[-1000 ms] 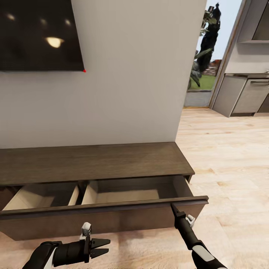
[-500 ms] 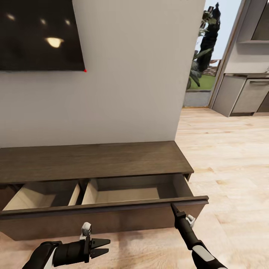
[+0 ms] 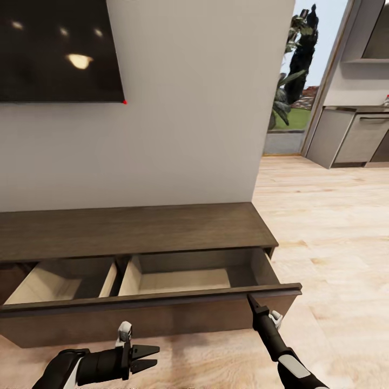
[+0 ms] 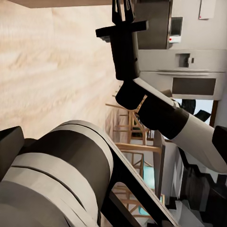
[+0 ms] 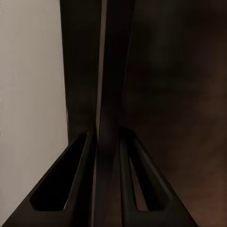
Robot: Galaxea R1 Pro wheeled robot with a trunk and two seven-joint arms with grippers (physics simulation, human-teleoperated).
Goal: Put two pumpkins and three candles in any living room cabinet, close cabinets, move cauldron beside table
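Scene: A wheeled robot is facing the cabinet, the long, low, dark wood unit running along a pale wall beneath a dark wall-mounted screen.

Cabinet: Its wide drawer is standing pulled out toward the robot, showing two pale compartments split by a divider; both are looking empty from the head view.

Right gripper: The right gripper is reaching up to the drawer's front panel near its right end. In the right wrist view its fingers are sitting on either side of the panel's thin top edge, pinched onto that edge; with no handle, the rim is the only purchase for pulling.

Left gripper: The left gripper is hovering low in front of the drawer face, apart from it, pointing across toward the right arm. Its fingers are parted and carrying nothing, seemingly kept free for the first pickup.

Task items: No pumpkin, candle or cauldron is appearing in these frames, so their whereabouts cannot be told from here.

Surroundings: Light wood floor is stretching off to the right toward grey kitchen units and a doorway with greenery beyond.

Stage, as judged: The drawer is looking ready for loading; collecting the items, shutting the cabinet and placing the cauldron all appear to be outstanding.
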